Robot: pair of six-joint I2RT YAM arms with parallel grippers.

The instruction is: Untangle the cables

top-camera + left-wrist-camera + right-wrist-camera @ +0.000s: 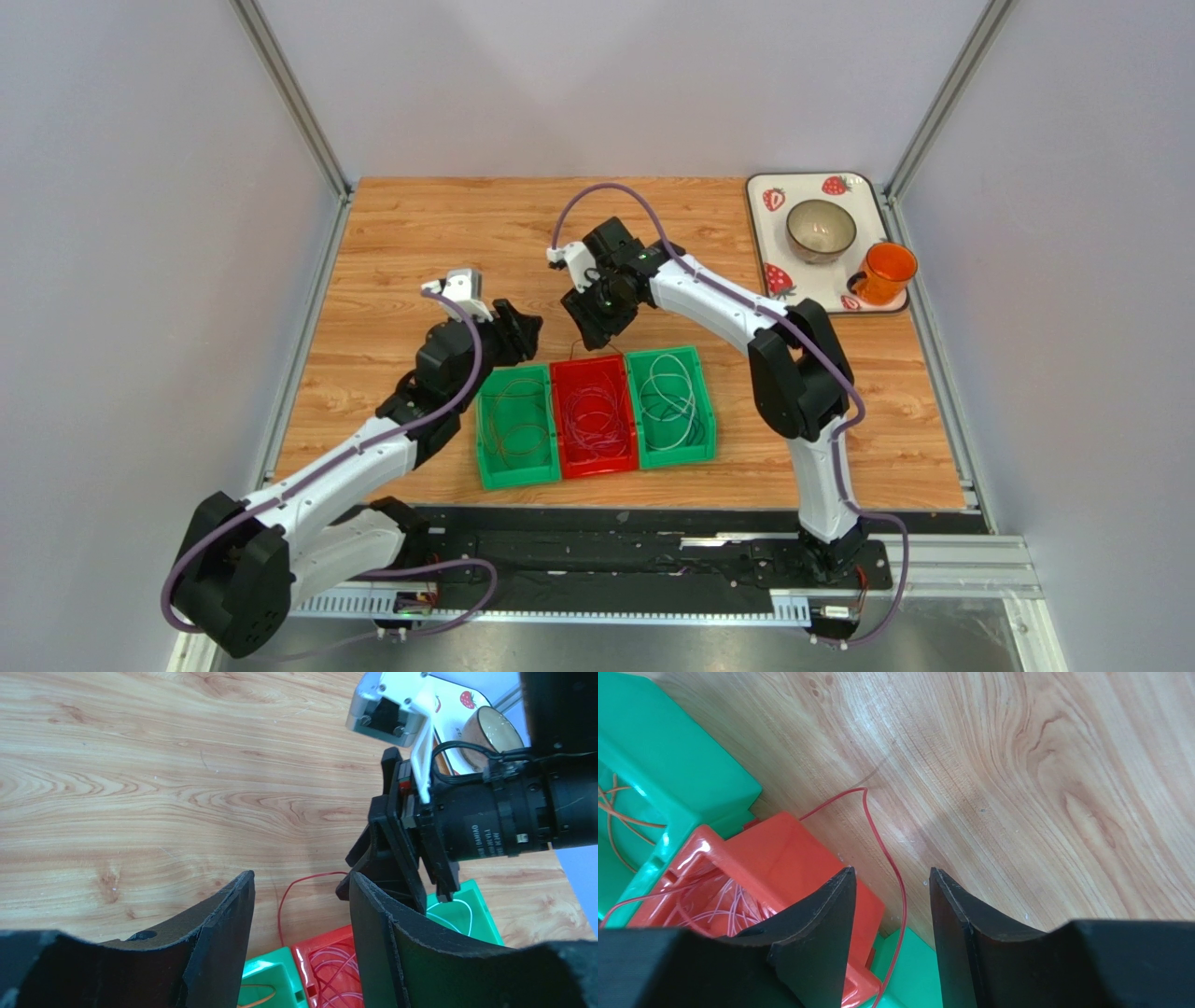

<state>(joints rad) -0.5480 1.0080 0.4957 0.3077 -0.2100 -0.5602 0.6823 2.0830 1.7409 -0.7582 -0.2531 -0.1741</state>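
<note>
1. From above, you see the cables [595, 420] coiled in a red bin [591, 366] and two green bins [484, 451] on the table [421, 238]. Both claws hang just behind the bins.
2. Your left wrist view shows the left claw [300, 882] wide and empty, with a red strand [281, 910] on the table.
3. Your right wrist view shows the right claw [890, 875] partly open, the red strand [875, 822] passing beneath, ungripped.

white-and-black arms [709, 301], purple-grey hoses [610, 186], matte black jaws
</note>
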